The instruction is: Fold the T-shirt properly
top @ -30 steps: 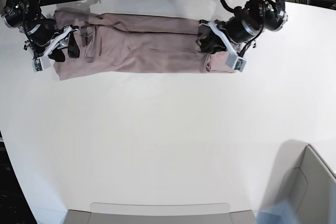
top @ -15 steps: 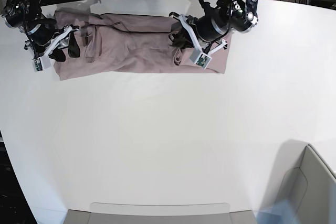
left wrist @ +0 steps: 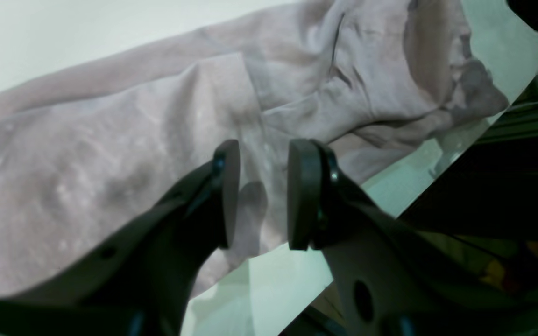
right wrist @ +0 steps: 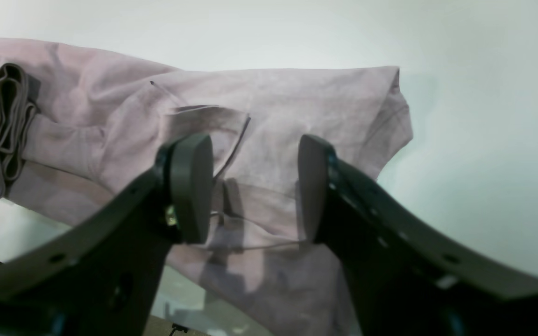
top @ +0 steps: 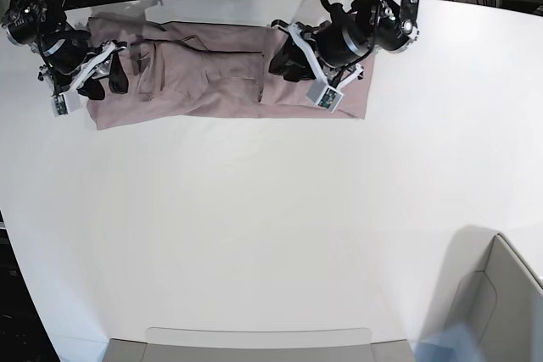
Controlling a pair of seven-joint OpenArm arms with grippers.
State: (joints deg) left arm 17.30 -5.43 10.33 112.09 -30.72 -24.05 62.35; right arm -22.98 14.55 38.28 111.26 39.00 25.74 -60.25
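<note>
White worktop (top: 271,226) carries the pink T-shirt (top: 195,78); left gripper (left wrist: 257,193) hangs parted and empty above it, right gripper (right wrist: 255,186) partly open.

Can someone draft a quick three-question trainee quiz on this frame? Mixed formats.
1. True or false: the left hand has cloth clamped between its fingers.
2. Which hand sits over the T-shirt end nearest the base view's left edge? A) left B) right
3. Fill in: the T-shirt lies as a long strip along the table's ____ edge.

Key: 1. False, its fingers stand apart with nothing between them. 2. B. 3. far.
</note>
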